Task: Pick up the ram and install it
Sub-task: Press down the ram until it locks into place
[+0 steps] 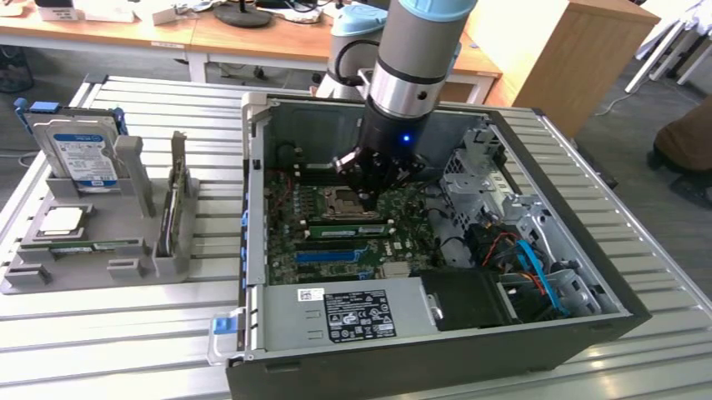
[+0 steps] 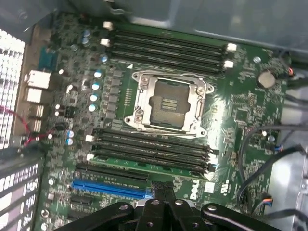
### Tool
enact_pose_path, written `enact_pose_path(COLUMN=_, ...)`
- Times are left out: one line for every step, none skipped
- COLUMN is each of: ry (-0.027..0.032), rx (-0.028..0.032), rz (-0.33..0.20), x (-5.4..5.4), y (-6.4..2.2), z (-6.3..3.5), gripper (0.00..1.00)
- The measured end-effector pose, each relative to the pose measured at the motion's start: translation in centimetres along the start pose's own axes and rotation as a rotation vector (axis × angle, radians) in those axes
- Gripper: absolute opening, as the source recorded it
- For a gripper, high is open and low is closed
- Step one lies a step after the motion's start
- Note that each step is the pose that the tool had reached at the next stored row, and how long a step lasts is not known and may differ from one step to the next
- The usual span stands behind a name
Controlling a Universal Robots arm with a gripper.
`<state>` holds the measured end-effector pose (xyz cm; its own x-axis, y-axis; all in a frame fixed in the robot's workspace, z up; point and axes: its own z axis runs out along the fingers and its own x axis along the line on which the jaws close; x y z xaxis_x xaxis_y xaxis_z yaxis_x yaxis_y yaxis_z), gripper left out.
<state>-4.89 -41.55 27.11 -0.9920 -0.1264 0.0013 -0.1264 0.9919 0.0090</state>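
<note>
Now the tool (image 1: 376, 185), fingers pressed together and empty, hovers mid-frame over the motherboard (image 2: 231, 120); a green ram (image 1: 347, 231) sits slotted below the processor socket (image 2: 166, 103). Pressing it well probably means pushing straight down, evenly.

Open top of the black metal computer case (image 1: 623, 312) gives access; green motherboard (image 2: 240, 110) hemmed by case walls and black cables (image 2: 250, 139).

I count one computer case (image 1: 445, 275), one hard drive (image 1: 76, 154), one processor chip (image 1: 62, 219), and one gripper (image 1: 371, 193).
</note>
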Motion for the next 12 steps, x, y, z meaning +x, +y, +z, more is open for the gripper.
enact_pose_path(ry=-0.0001, rx=0.0, rz=0.016, x=0.0, y=0.0, z=0.0, gripper=0.11)
enact_pose_path(ry=-0.0002, rx=0.0, rz=0.032, x=0.0, y=0.0, z=0.01, gripper=0.11)
enact_pose_path(ry=-0.0004, rx=0.0, rz=0.048, x=0.0, y=0.0, z=0.01, gripper=0.11)
enact_pose_path(ry=-0.0005, rx=-0.0001, rz=0.064, x=0.0, y=0.0, z=0.02, gripper=0.11)
enact_pose_path(ry=-0.0006, rx=-0.0001, rz=0.081, x=0.0, y=0.0, z=0.02, gripper=0.11)
enact_pose_path(ry=-0.0008, rx=-0.0001, rz=0.096, x=0.0, y=0.0, z=0.02, gripper=0.11)
enact_pose_path(ry=-0.001, rx=-0.0001, rz=0.113, x=0.0, y=0.0, z=0.02, gripper=0.11)
enact_pose_path(ry=-0.0011, rx=-0.0001, rz=0.129, x=0.0, y=0.0, z=0.03, gripper=0.11)
enact_pose_path(ry=-0.0012, rx=-0.0001, rz=0.142, x=0.0, y=0.0, z=0.03, gripper=0.11)
enact_pose_path(ry=-0.0013, rx=-0.0002, rz=0.144, x=0.0, y=0.0, z=0.03, gripper=0.11)
enact_pose_path(ry=-0.0013, rx=-0.0002, rz=0.144, x=0.0, y=0.0, z=0.03, gripper=0.11)
enact_pose_path(ry=-0.0013, rx=-0.0002, rz=0.144, x=0.01, y=0.0, z=0.03, gripper=0.11)
